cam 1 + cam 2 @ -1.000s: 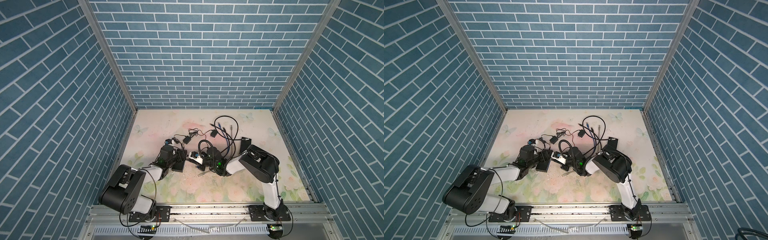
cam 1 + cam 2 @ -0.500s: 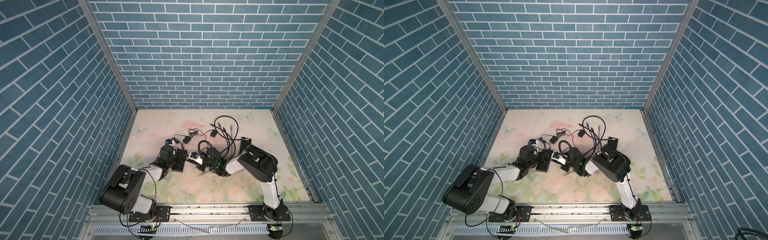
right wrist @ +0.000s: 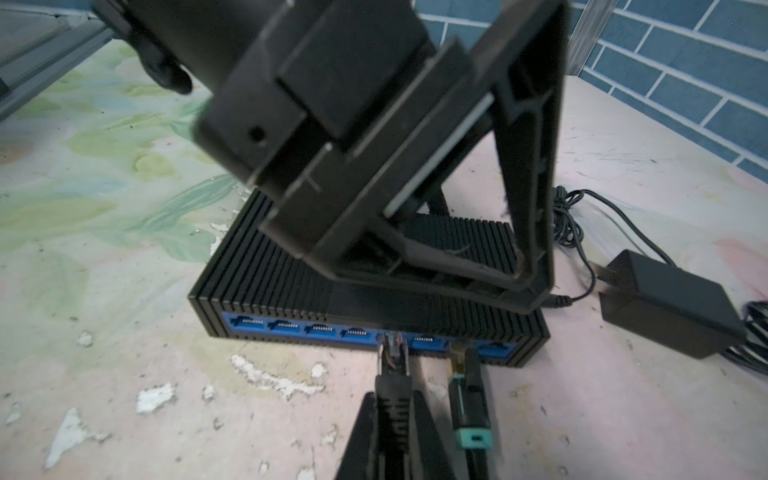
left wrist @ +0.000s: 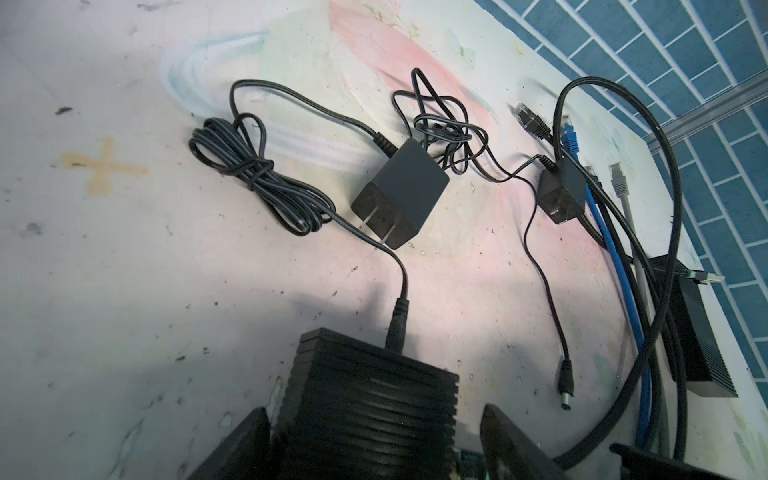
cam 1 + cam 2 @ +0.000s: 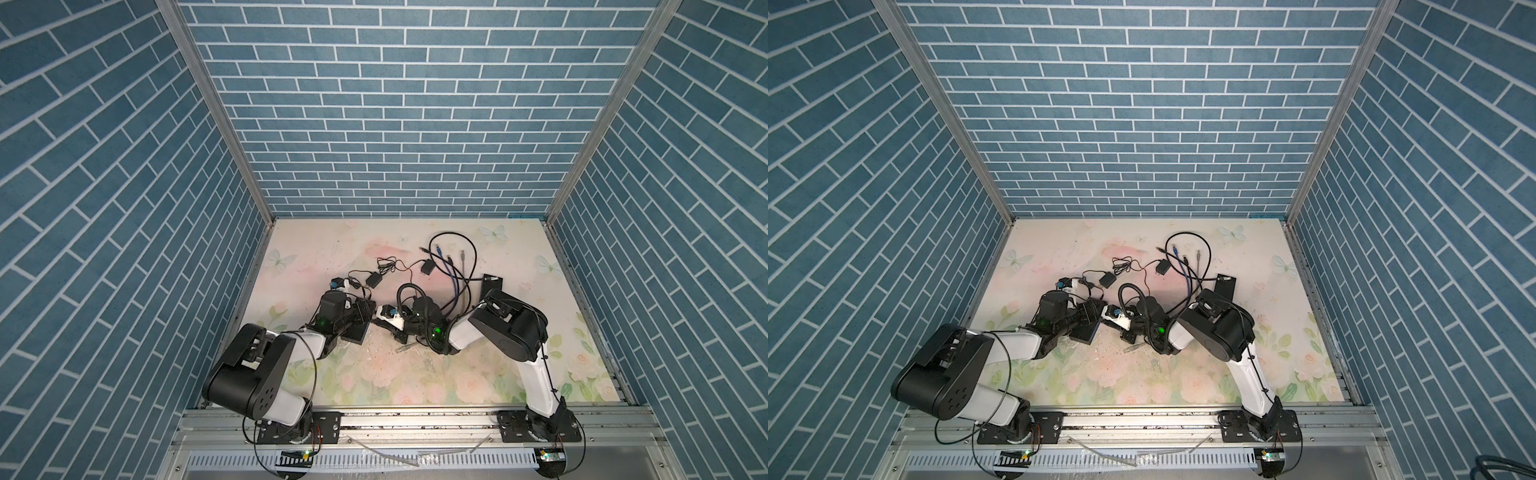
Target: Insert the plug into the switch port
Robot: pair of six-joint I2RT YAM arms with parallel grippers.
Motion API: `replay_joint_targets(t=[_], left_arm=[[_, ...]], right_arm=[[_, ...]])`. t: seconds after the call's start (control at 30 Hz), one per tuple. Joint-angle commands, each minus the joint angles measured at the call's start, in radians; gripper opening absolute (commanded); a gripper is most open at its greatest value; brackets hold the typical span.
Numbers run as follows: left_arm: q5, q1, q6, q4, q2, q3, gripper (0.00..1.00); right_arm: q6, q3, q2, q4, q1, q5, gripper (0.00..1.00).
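Observation:
The black ribbed switch (image 3: 270, 274) lies on the table with its row of blue ports facing my right wrist camera; in both top views it is at the centre left (image 5: 355, 328) (image 5: 1086, 330). My left gripper (image 4: 374, 432) is open and straddles the switch (image 4: 365, 399) from front to back, with a gap at one finger (image 4: 503, 432). My right gripper (image 3: 392, 399) is shut on a black plug (image 3: 392, 374). The plug's clear tip is at the mouth of a middle port. In a top view the right gripper (image 5: 384, 322) points left at the switch.
A teal-ended plug (image 3: 469, 399) sits two ports along from mine. Two power adapters (image 4: 401, 187) (image 4: 561, 195), a loose barrel plug (image 4: 566, 384), blue and grey network cables (image 4: 615, 257) and a second black box (image 5: 491, 284) lie behind. Paint chips dot the floral table.
The right arm has crept a little toward the switch. The left arm keeps its place over it.

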Motion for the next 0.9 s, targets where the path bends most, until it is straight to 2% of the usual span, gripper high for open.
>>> replay_joint_targets(t=[0.0,0.37,0.87], left_arm=[[0.104,-0.013,-0.013,0.053,0.007,-0.019,0.78],[0.067,-0.091,-0.027,0.052,-0.015,-0.037,0.75],[0.231,-0.162,-0.059,0.324,0.135,-0.04,0.74]], right_arm=[[0.044,0.042,0.038,0.121,0.013,-0.048,0.0],[0.03,0.086,0.052,0.059,0.039,-0.033,0.0],[-0.013,0.178,0.086,0.013,0.067,-0.07,0.0]])
